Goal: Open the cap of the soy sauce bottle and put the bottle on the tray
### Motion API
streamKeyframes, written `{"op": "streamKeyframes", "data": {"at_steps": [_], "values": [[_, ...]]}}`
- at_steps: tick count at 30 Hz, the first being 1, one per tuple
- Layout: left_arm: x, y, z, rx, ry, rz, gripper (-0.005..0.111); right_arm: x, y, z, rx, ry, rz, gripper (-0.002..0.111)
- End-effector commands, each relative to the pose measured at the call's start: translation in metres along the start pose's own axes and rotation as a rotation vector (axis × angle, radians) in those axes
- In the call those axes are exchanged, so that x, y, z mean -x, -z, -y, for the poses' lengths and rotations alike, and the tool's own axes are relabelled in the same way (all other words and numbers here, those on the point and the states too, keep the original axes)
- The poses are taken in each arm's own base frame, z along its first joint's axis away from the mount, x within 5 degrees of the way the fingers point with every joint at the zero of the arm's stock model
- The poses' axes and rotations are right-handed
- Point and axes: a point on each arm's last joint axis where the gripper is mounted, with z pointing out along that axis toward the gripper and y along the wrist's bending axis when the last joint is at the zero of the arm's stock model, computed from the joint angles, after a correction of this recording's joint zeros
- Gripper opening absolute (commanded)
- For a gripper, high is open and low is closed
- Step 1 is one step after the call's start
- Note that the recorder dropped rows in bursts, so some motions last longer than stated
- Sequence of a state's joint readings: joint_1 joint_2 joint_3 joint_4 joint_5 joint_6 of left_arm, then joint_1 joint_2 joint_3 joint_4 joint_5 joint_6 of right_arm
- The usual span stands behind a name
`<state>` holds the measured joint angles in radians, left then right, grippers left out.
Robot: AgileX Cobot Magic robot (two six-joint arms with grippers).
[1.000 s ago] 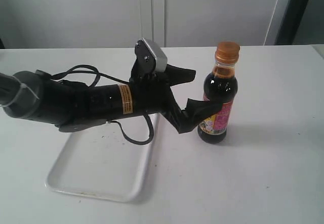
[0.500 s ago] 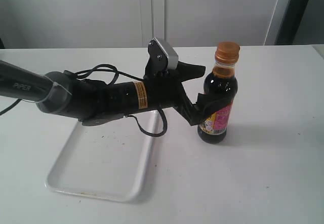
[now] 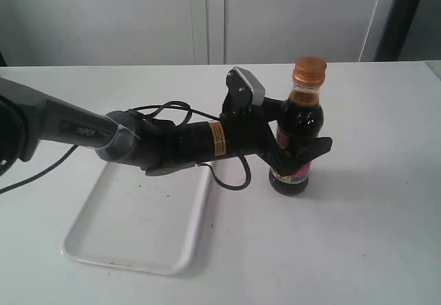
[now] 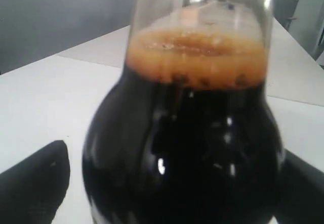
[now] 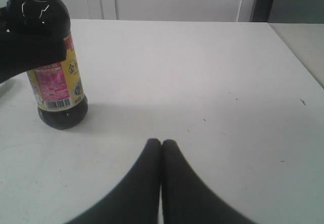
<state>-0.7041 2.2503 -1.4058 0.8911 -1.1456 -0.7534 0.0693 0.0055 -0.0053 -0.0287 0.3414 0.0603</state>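
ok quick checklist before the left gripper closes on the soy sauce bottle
1. Soy sauce bottle upright on the table: ok.
2. Left gripper fingers on both sides of the bottle body: ok.
3. Fingers touching the glass: cannot tell.
4. Cap closed, clear of the fingers: ok.
5. Tray has free room for the bottle: ok.
6. Right gripper shut, away from the bottle: ok.
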Motion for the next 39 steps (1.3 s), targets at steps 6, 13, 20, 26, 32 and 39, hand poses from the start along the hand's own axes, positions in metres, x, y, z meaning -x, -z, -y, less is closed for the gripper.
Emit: {"op": "streamKeyframes", "data": {"at_steps": [6,13,20,26,32,39], "values": [[-0.002,-0.016,0.008,-0.024,-0.024,0.000,0.080,-0.001,0.000,0.000,0.004,-0.001,0.006,0.000],[-0.004,-0.017,0.015,-0.074,-0.096,-0.015,0.000,-0.001,0.000,0.000,0.004,-0.001,0.006,0.000],[-0.004,-0.017,0.015,-0.078,-0.112,-0.017,0.000,-0.001,0.000,0.000,0.004,-0.001,0.006,0.000],[-0.002,-0.017,0.017,-0.103,-0.129,0.014,0.000,-0.001,0.000,0.000,0.004,-0.001,0.006,0.000],[0.000,-0.017,0.019,-0.119,-0.128,0.038,0.000,0.002,0.000,0.000,-0.003,0.067,0.035,0.000],[0.000,-0.017,0.019,-0.121,-0.128,0.036,0.000,0.013,0.001,-0.001,0.003,0.067,0.155,0.000]]}}
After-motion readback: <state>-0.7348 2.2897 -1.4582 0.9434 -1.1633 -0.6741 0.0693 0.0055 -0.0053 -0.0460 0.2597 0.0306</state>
